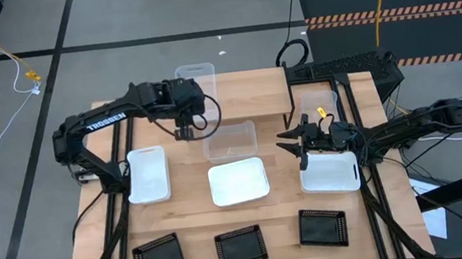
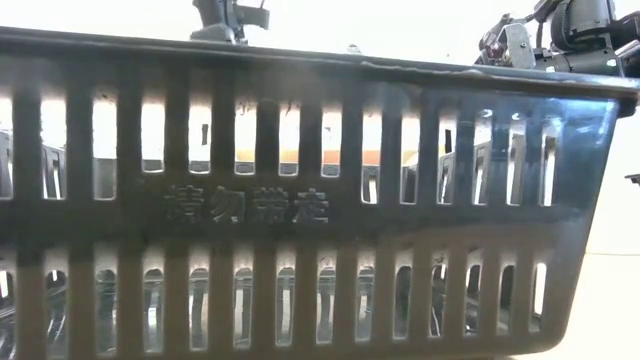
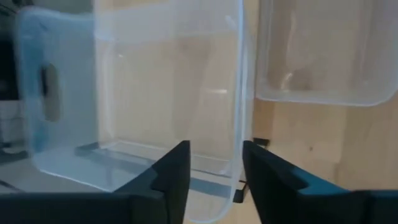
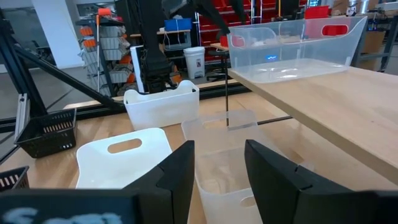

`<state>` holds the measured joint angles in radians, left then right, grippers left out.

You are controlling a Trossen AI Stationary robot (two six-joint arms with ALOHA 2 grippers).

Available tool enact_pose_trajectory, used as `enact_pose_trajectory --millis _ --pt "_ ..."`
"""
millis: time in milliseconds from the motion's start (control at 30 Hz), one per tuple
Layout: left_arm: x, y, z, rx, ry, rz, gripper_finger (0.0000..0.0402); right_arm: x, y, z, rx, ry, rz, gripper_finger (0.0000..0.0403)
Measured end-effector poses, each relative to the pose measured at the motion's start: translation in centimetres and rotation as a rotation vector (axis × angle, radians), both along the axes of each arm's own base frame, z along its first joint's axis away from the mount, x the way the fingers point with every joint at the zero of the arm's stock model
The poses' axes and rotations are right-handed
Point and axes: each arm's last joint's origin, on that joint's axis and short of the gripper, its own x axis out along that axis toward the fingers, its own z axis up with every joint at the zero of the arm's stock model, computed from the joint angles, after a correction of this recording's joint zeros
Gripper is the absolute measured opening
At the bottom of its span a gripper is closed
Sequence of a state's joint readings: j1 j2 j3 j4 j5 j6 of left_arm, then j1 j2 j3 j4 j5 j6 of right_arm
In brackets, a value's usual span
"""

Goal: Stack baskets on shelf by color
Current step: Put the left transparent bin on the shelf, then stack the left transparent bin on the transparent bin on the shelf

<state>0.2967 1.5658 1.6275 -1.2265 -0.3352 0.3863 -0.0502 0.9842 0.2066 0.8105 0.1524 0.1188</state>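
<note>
The shelf [image 1: 249,93] stands at the table's far side with one clear basket [image 1: 196,79] on it, its far end past the shelf's edge. A second clear basket [image 1: 230,140] sits on the table before the shelf, a third [image 1: 317,106] to the shelf's right. Three white baskets [image 1: 239,182] lie in a middle row and three black baskets [image 1: 240,246] in a near row. My left gripper [image 1: 184,136] hangs open in the air before the shelf, left of the second clear basket [image 3: 323,56]. My right gripper [image 1: 287,141] is open, level, pointing left at that basket [image 4: 224,149].
The middle black basket's mesh wall [image 2: 300,210] fills the low view. A dark frame and cables [image 1: 346,68] lie off the table's far right corner. Bare wood [image 1: 266,208] shows between the white and black rows. The shelf's right half [image 4: 323,93] holds nothing.
</note>
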Motion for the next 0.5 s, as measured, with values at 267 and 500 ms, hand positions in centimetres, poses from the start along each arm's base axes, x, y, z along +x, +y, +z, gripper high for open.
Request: enact_pose_trajectory --millis 267,500 --pt "1.3 -4.6 3.8 -0.070 -0.255 0.008 0.0197 0.0 0.0 0.0 0.000 0.000 0.000 0.0134" --pt "5.8 -8.6 0.1 -0.265 -0.569 0.053 0.0170 0.0 0.0 0.0 0.022 -0.005 -0.001 0.0134"
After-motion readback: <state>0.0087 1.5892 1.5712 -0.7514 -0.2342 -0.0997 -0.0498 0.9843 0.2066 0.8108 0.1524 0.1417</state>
